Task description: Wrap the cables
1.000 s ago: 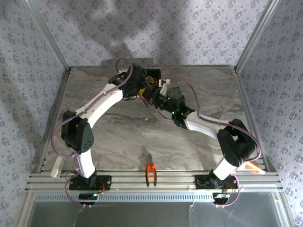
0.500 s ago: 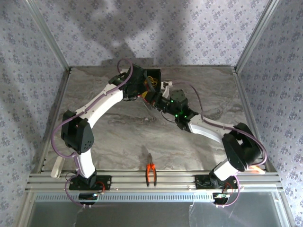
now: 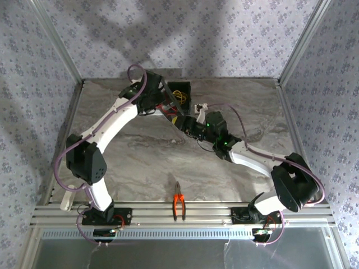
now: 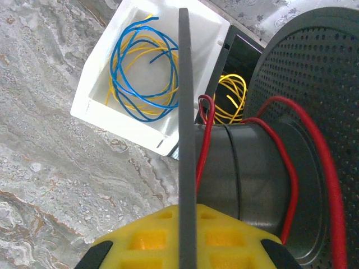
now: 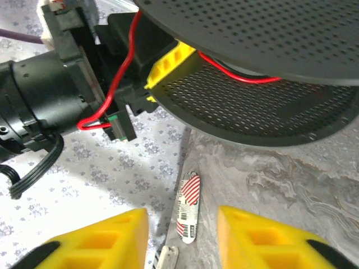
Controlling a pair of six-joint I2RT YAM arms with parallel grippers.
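Few turns in, winding red wire [image 4: 335,185] onto black spool [image 4: 247,174], slack looping at eleven o'clock. Clamping that spool with left gripper [image 4: 185,235], holding right gripper [image 5: 182,235] released, empty.

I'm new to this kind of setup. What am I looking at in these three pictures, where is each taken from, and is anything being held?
These are two robot arms bolted to the near edge of a marble-patterned table. The overhead picture looks down from above and behind them; the other two come from cameras on each wrist, so the yellow fingers at the bottom are the arm's own. The left gripper is clamped on the thin rim of a black spool, which carries some red wire. The right gripper is open, facing the spool, holding nothing. On the table lie orange-handled pliers, a white box of blue and yellow wire loops, and beside it a black box with yellow wire.
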